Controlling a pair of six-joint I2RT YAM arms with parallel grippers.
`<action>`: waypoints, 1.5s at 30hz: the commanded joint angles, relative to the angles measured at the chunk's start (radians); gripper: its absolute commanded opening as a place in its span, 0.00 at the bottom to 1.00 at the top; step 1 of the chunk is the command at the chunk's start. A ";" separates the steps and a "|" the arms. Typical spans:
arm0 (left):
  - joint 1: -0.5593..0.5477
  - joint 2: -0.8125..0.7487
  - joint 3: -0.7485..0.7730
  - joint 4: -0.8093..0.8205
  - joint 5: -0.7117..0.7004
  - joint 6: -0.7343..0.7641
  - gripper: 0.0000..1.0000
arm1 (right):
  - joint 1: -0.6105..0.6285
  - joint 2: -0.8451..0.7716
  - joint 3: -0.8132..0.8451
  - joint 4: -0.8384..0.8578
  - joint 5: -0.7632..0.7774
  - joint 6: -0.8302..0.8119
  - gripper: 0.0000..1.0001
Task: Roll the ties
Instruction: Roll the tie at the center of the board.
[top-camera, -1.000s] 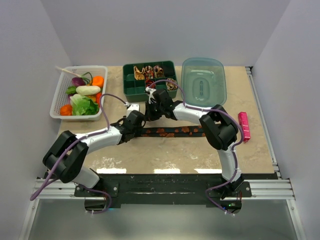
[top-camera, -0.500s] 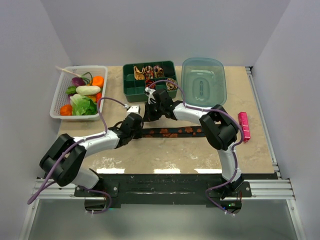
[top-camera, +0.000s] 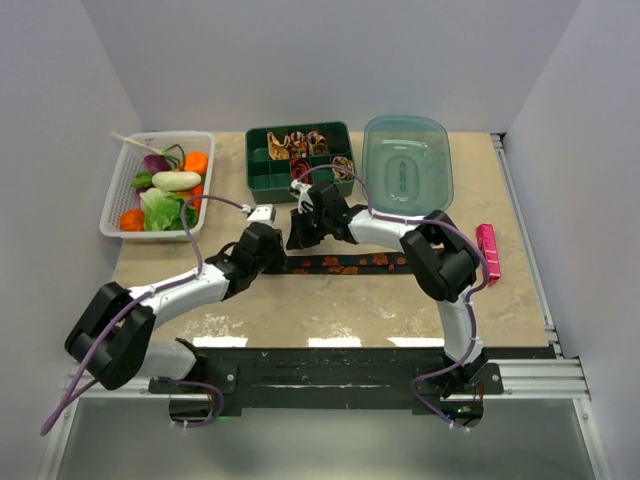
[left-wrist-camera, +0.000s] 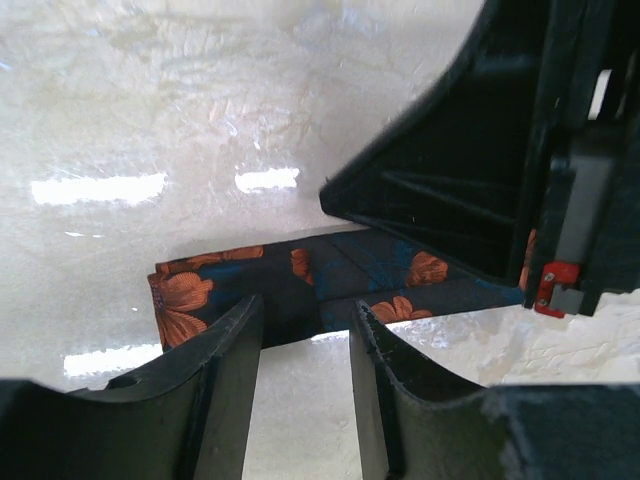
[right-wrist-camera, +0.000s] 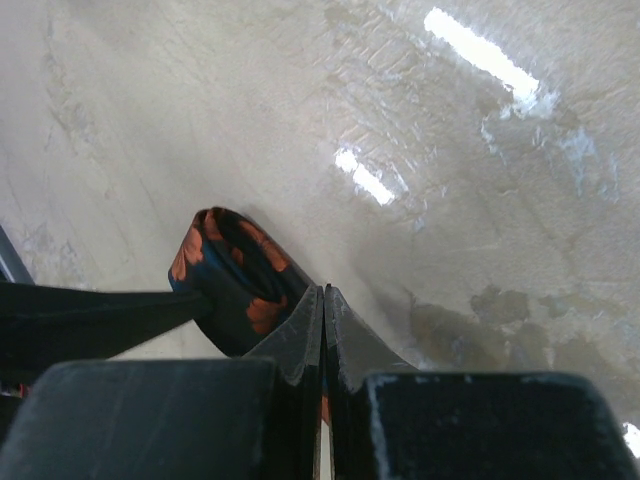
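The long tie (top-camera: 350, 263) lies flat on the table (top-camera: 350, 310), running left to right between the two arms, near of the green box (top-camera: 262, 175). Its left end is folded up into a small open loop (right-wrist-camera: 235, 265).

Right gripper (top-camera: 300, 238): jaws fully closed at that loop. A sliver of orange fabric shows between the fingertips in the right wrist view, but the tie lies beyond them and they hold nothing.

Left gripper (left-wrist-camera: 305, 325): jaws partly apart, holding nothing. Its fingers (left-wrist-camera: 232, 360) stand at the near edge of the tie's left end.

Coiled ties (top-camera: 300, 143) sit in the far compartments of the green box. A clear lid (top-camera: 407, 175) lies just right of the box.
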 joint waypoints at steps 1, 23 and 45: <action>0.049 -0.083 -0.024 0.024 0.050 -0.025 0.45 | 0.010 -0.109 -0.019 0.032 -0.036 -0.008 0.00; 0.458 -0.212 -0.252 0.257 0.585 -0.106 0.79 | 0.060 -0.060 -0.011 0.081 -0.073 -0.012 0.00; 0.523 -0.001 -0.332 0.466 0.713 -0.155 0.70 | 0.061 0.029 -0.033 0.040 -0.015 -0.040 0.00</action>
